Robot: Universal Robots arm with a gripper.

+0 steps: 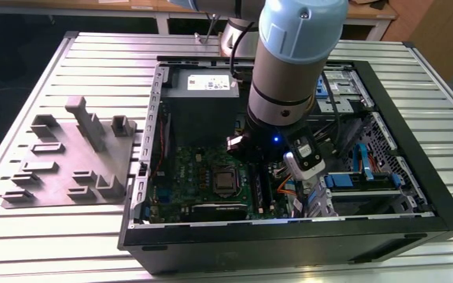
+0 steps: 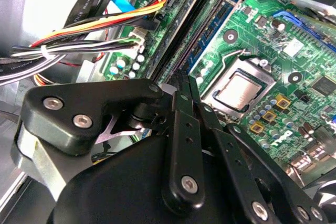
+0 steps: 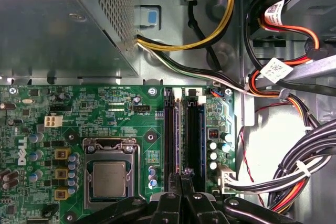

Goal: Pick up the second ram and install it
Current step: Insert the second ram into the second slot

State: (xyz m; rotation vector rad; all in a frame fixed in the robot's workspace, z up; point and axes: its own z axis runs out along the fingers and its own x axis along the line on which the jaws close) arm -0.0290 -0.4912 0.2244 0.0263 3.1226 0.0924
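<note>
The second ram (image 3: pixel 178 129) is a thin dark stick standing on edge along one of the long memory slots of the green motherboard (image 3: pixel 105 108), beside the CPU socket (image 3: pixel 109 178). My gripper (image 3: pixel 184 173) sits over the stick's middle with its black fingers (image 3: pixel 173 203) drawn tight on it. In the second wrist view the gripper (image 2: pixel 184 80) pinches the same dark strip above the slots. In the exterior view the arm (image 1: pixel 289 76) reaches down into the open computer case (image 1: pixel 415 194), over the motherboard (image 1: pixel 203 171).
The grey power-supply box (image 1: pixel 203 85) stands just beyond the slots. Bundles of black, red and yellow cables (image 3: pixel 310 166) hang close beside the memory slots. Blue drive brackets (image 1: pixel 360 177) fill the case's other side. A grey fixture plate (image 1: pixel 69 159) lies outside the case at the exterior view's left.
</note>
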